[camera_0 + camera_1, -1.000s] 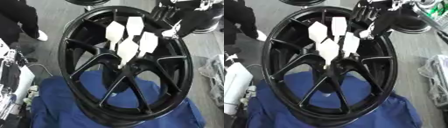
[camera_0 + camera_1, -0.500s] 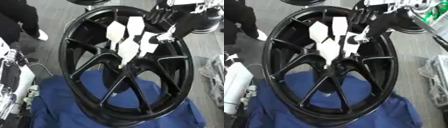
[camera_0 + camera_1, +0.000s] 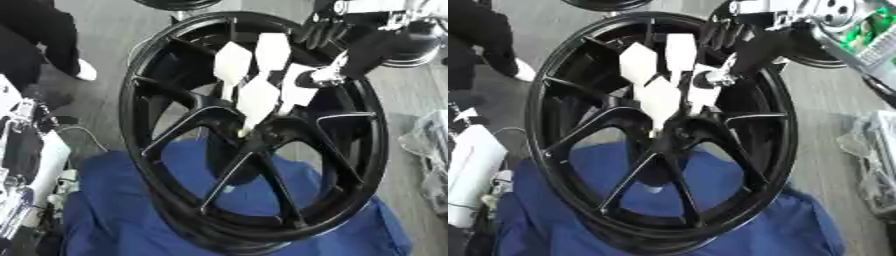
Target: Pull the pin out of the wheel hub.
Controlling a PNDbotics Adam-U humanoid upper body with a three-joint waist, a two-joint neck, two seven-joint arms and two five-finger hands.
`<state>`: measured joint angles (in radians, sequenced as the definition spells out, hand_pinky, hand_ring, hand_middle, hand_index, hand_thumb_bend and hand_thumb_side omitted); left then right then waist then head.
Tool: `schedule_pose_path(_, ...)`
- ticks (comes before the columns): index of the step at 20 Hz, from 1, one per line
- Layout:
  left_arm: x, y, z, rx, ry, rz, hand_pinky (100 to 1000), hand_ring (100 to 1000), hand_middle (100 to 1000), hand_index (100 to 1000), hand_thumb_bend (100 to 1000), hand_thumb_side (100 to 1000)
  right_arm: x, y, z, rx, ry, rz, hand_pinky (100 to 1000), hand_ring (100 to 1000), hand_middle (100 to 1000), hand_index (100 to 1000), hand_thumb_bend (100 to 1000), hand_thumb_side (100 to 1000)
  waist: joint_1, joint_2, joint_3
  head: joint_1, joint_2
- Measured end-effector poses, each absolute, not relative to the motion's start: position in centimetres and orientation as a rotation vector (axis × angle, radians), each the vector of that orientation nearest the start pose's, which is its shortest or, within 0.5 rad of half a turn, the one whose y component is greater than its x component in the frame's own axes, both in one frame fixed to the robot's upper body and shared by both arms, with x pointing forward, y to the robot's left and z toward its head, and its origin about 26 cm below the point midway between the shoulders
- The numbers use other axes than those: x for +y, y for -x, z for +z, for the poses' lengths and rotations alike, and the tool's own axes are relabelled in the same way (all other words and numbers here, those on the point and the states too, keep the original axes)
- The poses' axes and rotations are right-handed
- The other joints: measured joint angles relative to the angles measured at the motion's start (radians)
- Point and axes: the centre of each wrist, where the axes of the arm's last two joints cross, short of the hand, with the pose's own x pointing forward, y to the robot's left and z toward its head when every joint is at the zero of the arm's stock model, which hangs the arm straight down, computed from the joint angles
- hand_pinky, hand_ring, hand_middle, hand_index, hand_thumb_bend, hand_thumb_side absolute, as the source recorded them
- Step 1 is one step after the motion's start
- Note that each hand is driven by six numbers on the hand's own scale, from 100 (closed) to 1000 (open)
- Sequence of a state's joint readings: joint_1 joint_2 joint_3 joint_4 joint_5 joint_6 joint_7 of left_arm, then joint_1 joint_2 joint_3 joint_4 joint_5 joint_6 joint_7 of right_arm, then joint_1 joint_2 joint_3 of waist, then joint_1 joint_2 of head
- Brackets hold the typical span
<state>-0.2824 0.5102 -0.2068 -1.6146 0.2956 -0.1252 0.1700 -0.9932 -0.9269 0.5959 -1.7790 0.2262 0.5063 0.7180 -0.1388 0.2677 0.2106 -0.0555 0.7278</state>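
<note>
A black spoked wheel (image 3: pixel 166 90) stands tilted on a blue cloth (image 3: pixel 114 220). Several white paddle-shaped pins (image 3: pixel 258 97) stick up from its hub (image 3: pixel 262 135). My right hand (image 3: pixel 363 42) comes in from the upper right, over the rim. Its fingers (image 3: pixel 319 31) slant down just right of the top pin (image 3: pixel 272 49). The thumb tip (image 3: pixel 317 77) lies across the face of the rightmost pin (image 3: pixel 293 97). Nothing is closed in the hand. My left arm (image 3: pixel 470 165) shows at the left edge; its hand cannot be made out.
A person's dark leg and white shoe (image 3: pixel 83 70) stand at the upper left, beyond the rim. Another dark wheel (image 3: pixel 411 47) lies behind my right hand. Crumpled clear plastic (image 3: pixel 429 150) lies on the grey floor at the right.
My right hand has barely moved; it was already by the white pins, close to the rightmost one. The wheel and the pins have stayed put.
</note>
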Motion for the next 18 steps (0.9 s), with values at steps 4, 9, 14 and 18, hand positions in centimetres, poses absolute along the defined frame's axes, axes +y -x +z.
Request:
schedule_pose_path(4,28.7,-33.6,10.2,-1.936,-0.057,-0.262,629,804,681,708,152,903,-20.7,-34.2,32.3,-1.246,0.607,1.664,852,800,689,819,455,460,0.000,0.000,0.001,0.000,0.000)
schedule_pose_path(9,28.7,-33.6,10.2,-1.937,-0.058,-0.264,629,804,679,707,151,903,-20.9,-34.6,31.9,-1.223,0.608,1.665,847,801,688,816,453,440,0.000,0.001,0.001,0.000,0.000)
schedule_pose_path(14,28.6,-33.6,10.4,-1.940,-0.056,-0.267,628,804,677,705,150,903,-21.1,-35.1,31.5,-1.204,0.604,1.659,839,796,677,810,452,423,0.000,0.004,0.001,-0.001,0.001)
schedule_pose_path(18,28.5,-33.7,10.5,-1.945,-0.054,-0.269,628,804,676,704,150,903,-21.2,-35.6,31.2,-1.186,0.594,1.656,835,793,673,807,451,414,0.000,0.006,0.002,-0.001,0.001)
